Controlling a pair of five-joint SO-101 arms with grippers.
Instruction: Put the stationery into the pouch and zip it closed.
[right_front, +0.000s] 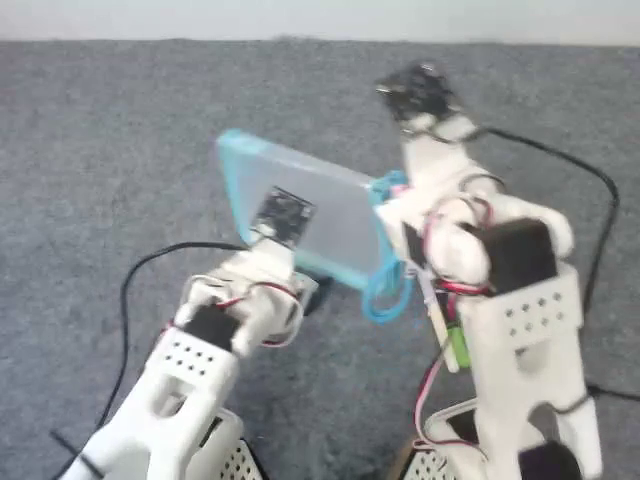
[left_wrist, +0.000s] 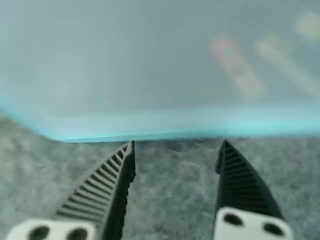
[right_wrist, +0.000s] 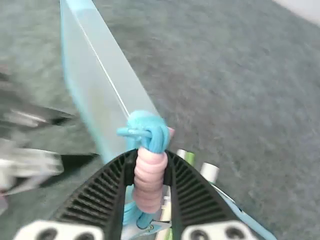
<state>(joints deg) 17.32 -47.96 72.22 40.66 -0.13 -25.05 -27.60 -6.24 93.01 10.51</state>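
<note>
A translucent light-blue pouch (right_front: 310, 215) stands tilted on edge above the grey carpet. My right gripper (right_front: 395, 205) holds its right end. In the right wrist view that gripper (right_wrist: 150, 155) is shut on a pink tab (right_wrist: 149, 182) tied to a blue cord (right_wrist: 145, 130) at the pouch's (right_wrist: 95, 85) corner. Green and white pen-like ends (right_wrist: 187, 157) show beside the fingers. My left gripper (left_wrist: 176, 145) is open, its tips just short of the pouch's (left_wrist: 150, 65) lower edge. Blurred pink (left_wrist: 232, 60) and yellowish (left_wrist: 285, 65) stationery shows through the wall.
A blue cord loop (right_front: 385, 290) hangs from the pouch's lower right corner. Black cables trail over the carpet at the left (right_front: 130, 285) and right (right_front: 590, 180). Both arm bases stand at the near edge.
</note>
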